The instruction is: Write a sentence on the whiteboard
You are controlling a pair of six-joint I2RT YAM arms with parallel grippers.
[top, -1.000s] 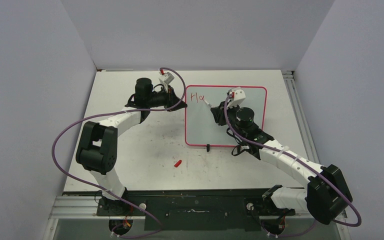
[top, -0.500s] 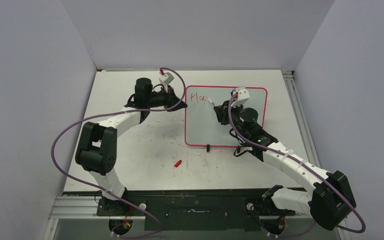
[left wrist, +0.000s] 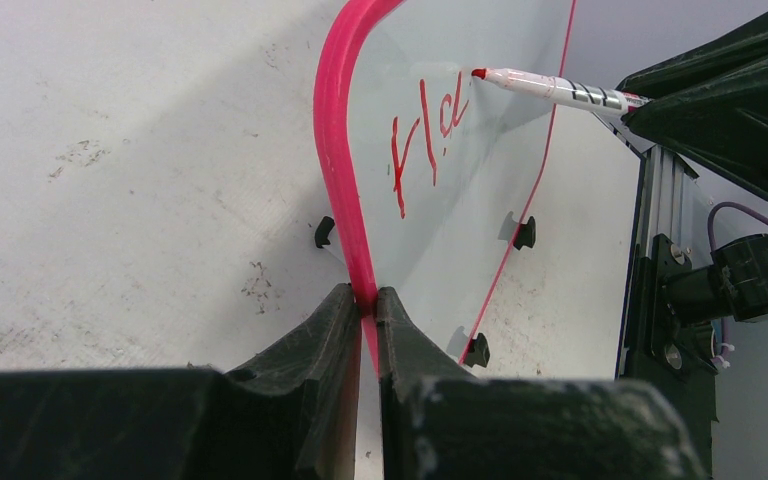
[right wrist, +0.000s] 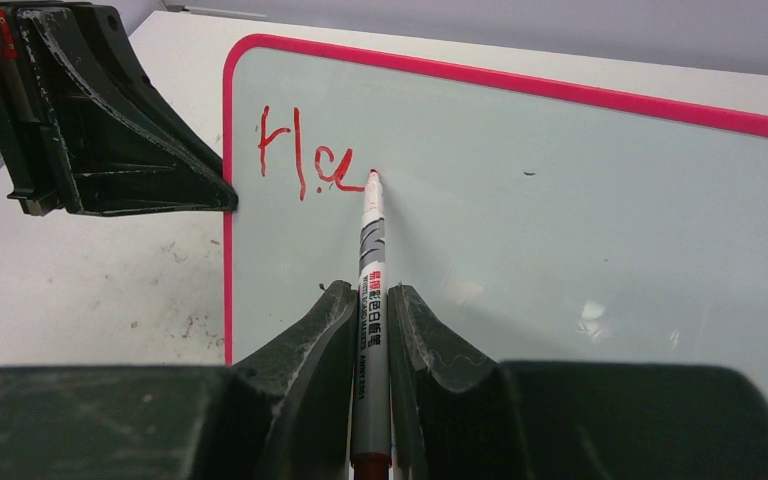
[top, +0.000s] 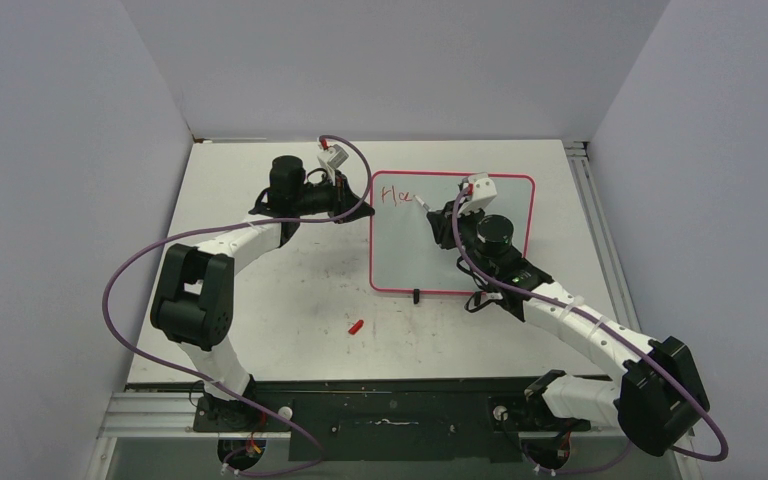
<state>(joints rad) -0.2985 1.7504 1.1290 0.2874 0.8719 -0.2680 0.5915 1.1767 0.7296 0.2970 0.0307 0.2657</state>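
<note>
The whiteboard (top: 410, 255) stands on the table with a pink-red rim. My left gripper (top: 360, 208) is shut on its left rim (left wrist: 345, 180), fingers pinching the edge (left wrist: 365, 297). The sentence (top: 396, 195) stands as red letters "Ha" at the board's upper left corner (right wrist: 305, 160) (left wrist: 425, 140). My right gripper (top: 438, 222) (right wrist: 368, 295) is shut on a grey whiteboard marker (right wrist: 370, 250). Its red tip touches the board just right of the "a" (left wrist: 480, 73).
A small red marker cap (top: 356, 326) lies on the scuffed white tabletop in front of the board. A black clip foot (top: 416, 295) sits at the board's near edge. Grey walls enclose the table; a metal rail (top: 585, 200) runs along its right side.
The marker tip has moved a little to the right, drawing out the tail of the "a". The right arm shifted with it. The left gripper has kept still on the rim.
</note>
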